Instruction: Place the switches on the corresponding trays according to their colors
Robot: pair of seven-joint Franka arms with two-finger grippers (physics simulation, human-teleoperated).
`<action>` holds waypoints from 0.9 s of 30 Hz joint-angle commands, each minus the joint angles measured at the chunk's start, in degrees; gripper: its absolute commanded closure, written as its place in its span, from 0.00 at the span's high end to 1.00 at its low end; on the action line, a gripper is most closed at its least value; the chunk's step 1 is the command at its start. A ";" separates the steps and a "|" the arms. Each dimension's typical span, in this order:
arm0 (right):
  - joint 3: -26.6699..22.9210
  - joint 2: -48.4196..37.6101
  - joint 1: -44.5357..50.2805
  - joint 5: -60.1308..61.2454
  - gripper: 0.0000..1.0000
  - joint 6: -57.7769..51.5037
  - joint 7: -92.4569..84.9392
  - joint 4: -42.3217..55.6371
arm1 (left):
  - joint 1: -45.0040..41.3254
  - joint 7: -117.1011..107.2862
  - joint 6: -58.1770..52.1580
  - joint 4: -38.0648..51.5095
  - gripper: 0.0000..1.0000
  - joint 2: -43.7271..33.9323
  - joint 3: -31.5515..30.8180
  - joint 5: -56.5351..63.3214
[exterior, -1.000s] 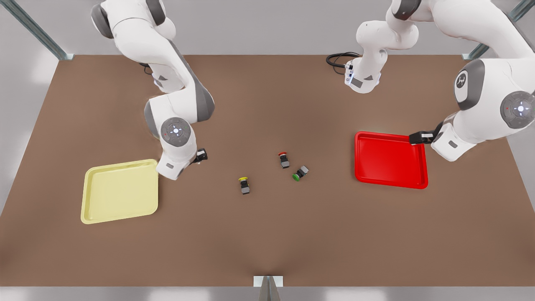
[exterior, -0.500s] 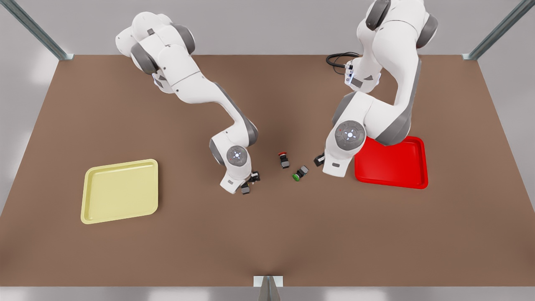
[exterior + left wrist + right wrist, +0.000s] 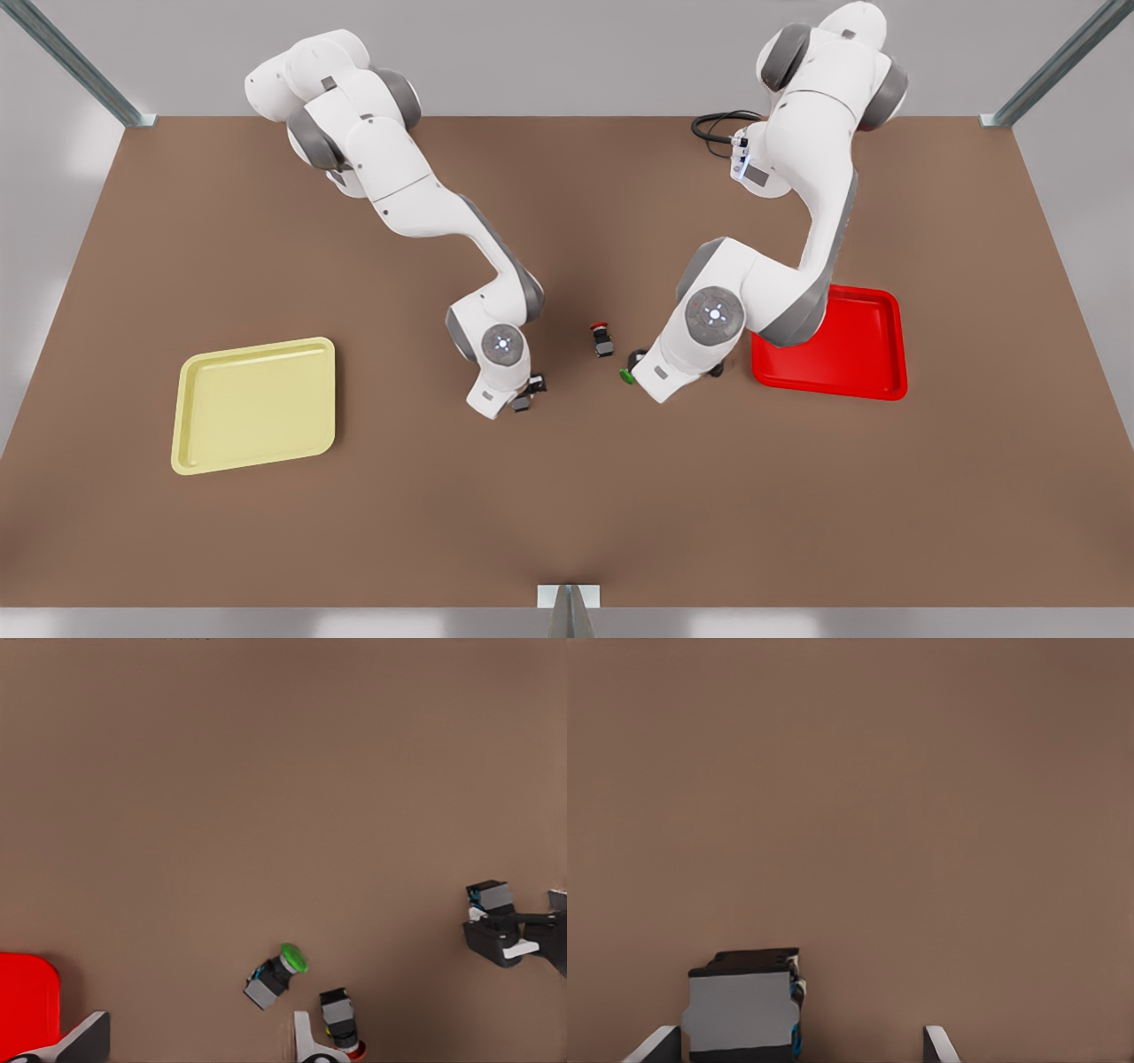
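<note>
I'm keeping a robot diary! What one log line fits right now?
left end effector: open, over green switch | right end effector: open, straddling switch block | red switch: on table, untouched

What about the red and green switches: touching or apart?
Apart. The left wrist view shows a strip of bare table between the green switch and the red switch.
</note>
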 commanded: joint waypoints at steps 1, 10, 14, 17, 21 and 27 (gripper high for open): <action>-0.14 0.00 0.00 0.04 1.00 0.00 -0.02 0.00 | -0.06 0.00 0.13 0.05 1.00 0.18 0.00 -0.32; -1.11 0.26 0.00 0.04 1.00 0.09 0.42 0.09 | -2.87 -0.27 9.36 -18.23 1.00 -7.20 -3.43 -0.50; -1.81 0.26 -0.26 -0.14 1.00 0.00 0.77 0.09 | -2.08 0.43 13.22 -21.48 1.00 -6.14 -3.43 -0.41; -2.42 0.35 -0.26 -0.05 1.00 0.09 0.77 0.09 | -1.38 0.61 14.54 -25.09 1.00 -6.23 -3.34 -0.06; -2.42 0.35 -0.26 -0.05 0.95 0.09 0.77 0.09 | -1.82 0.52 23.24 -31.32 1.00 -5.53 -3.17 0.21; -2.78 0.70 -0.26 -0.05 0.77 0.35 0.60 0.09 | -2.61 3.15 26.67 -32.56 1.00 -4.48 -3.34 2.49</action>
